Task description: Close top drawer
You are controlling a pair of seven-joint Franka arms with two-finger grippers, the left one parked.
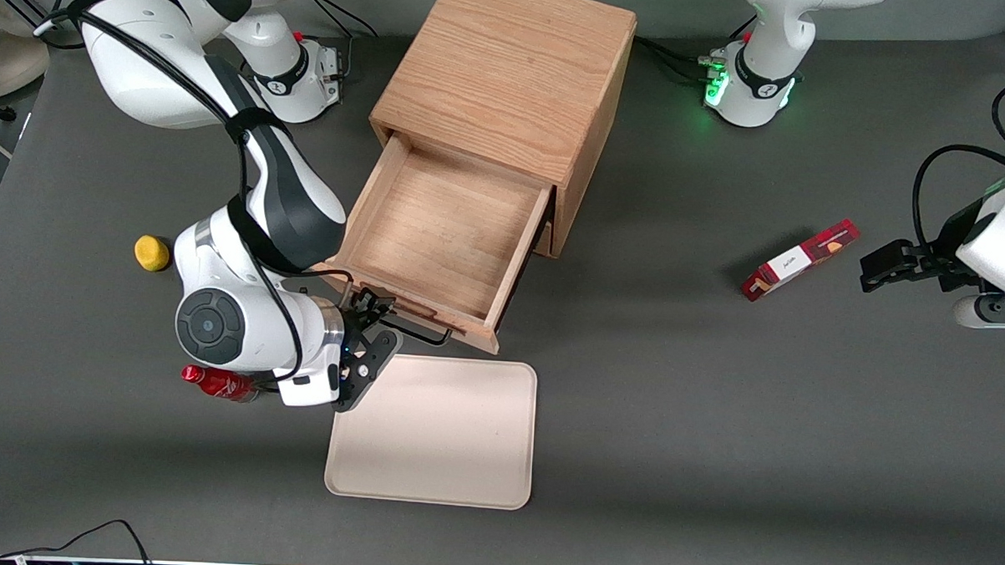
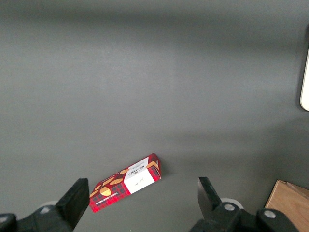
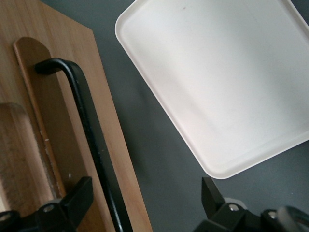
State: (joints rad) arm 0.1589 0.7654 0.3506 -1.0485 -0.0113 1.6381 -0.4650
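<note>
Hovering my gripper just in front of the top drawer, I see its jaws spread wide and holding nothing, one finger beside the black wire handle. That drawer stands pulled well out of the oak cabinet, above a cream tray on the grey table.
</note>
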